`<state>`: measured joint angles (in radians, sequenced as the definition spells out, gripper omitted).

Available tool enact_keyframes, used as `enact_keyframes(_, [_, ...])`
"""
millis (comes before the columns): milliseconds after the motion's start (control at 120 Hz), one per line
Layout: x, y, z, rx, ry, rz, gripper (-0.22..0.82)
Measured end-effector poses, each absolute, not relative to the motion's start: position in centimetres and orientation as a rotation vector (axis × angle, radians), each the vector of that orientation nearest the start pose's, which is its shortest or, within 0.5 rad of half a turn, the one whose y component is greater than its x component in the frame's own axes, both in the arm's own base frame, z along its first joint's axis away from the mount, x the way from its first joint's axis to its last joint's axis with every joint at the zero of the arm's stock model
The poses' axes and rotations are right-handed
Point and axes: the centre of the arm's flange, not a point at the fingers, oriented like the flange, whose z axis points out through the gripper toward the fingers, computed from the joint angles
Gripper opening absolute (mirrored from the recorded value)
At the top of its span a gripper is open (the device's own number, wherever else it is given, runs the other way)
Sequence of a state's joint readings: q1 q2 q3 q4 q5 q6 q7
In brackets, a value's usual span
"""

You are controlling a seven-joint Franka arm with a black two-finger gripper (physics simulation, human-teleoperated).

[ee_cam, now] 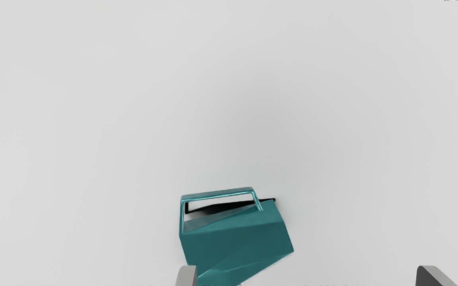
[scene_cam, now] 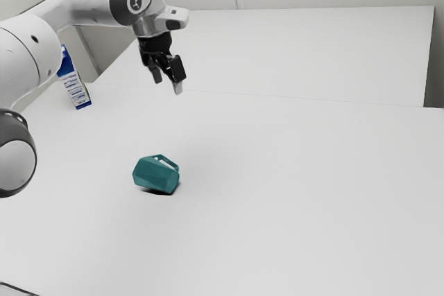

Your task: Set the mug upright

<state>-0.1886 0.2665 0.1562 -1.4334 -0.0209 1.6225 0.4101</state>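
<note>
"Fingers (ee_cam: 187, 276) first: how do they stand?"

"Wide apart, nothing between them, hanging well above the mug (ee_cam: 237, 242). It lies on its side, its handle (ee_cam: 217, 194) standing off the body."

"So how would you right it?"

"I'd sort out base from mouth first; I can't tell them apart from here. The line between the fingers runs roughly along the mug's length, so I'd turn the hand about a quarter before coming down, then close across the body, clear of the handle. Grip firmly, lift a little, tip until the base faces down, and lower it flat before letting go. A nudge from one side could roll it."

"And where does it lie from the fingers?"

"Lower than they are, and off-centre: in the wrist view, one fingertip overlaps the mug's edge while the other is well apart from it. I'd centre over it on the way down."

"Anything around it?"

"Bare tabletop (scene_cam: 291, 192) right beside the mug. The carton (scene_cam: 75, 84) is well apart from it, toward the exterior view's upper left, so there should be room to turn."
</note>
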Motion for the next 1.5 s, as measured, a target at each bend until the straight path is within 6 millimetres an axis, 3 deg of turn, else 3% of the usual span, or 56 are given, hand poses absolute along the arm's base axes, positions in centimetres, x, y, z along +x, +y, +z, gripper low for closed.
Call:
enact_keyframes(133, [63.0,-3.1,53.2,-3.07,0.602,0.148,0.6])
enact_keyframes(217, [61.8,-2.2,51.6,-3.114,0.535,0.207,0.6])
enact_keyframes(358, [57.5,2.6,48.9,-3.235,0.342,0.253,0.6])
enact_keyframes(517, [54.9,9.4,45.7,-3.366,0.117,0.278,0.6])
enact_keyframes(742, [53.8,13.3,42.1,-3.466,0.107,0.282,0.6])
enact_keyframes(1083, [55.1,14.4,36.6,-3.608,0.292,0.089,0.6])
enact_keyframes(1500, [54.6,16.0,34.4,-3.642,0.506,-0.098,0.6])
